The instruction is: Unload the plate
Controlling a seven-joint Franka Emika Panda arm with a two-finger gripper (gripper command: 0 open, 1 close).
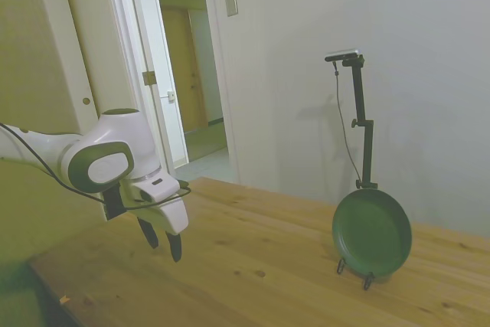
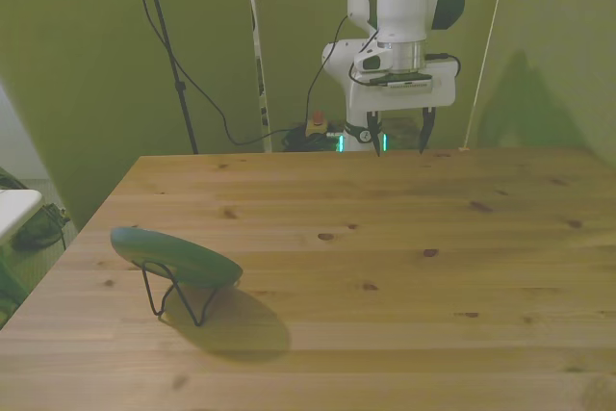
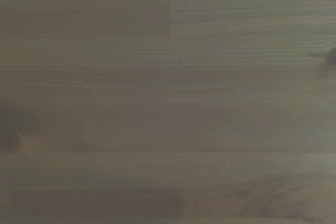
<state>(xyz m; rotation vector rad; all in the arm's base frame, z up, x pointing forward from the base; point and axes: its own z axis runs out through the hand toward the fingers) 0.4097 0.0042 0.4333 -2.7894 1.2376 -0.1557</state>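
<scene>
Propped near-upright in a thin black wire stand (image 2: 178, 297), well apart from the white two-finger gripper (image 2: 399, 141) whose fingers hang spread, the round dark green plate (image 1: 372, 232) looks rigid, smooth and breakable, best pinched at its exposed upper rim.

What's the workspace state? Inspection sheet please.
Surface: wooden table, bare planks with knots.
Job's things: round dark green plate stands on edge in a thin black wire stand, near the front view's left.
Clutter: nothing seen.
Grippers: gripper open, empty, hanging above the table, well apart from the plate.
Cables: black cable loops at the white arm's wrist; more cables behind the table.
Surroundings: plain walls, open doorway.
</scene>
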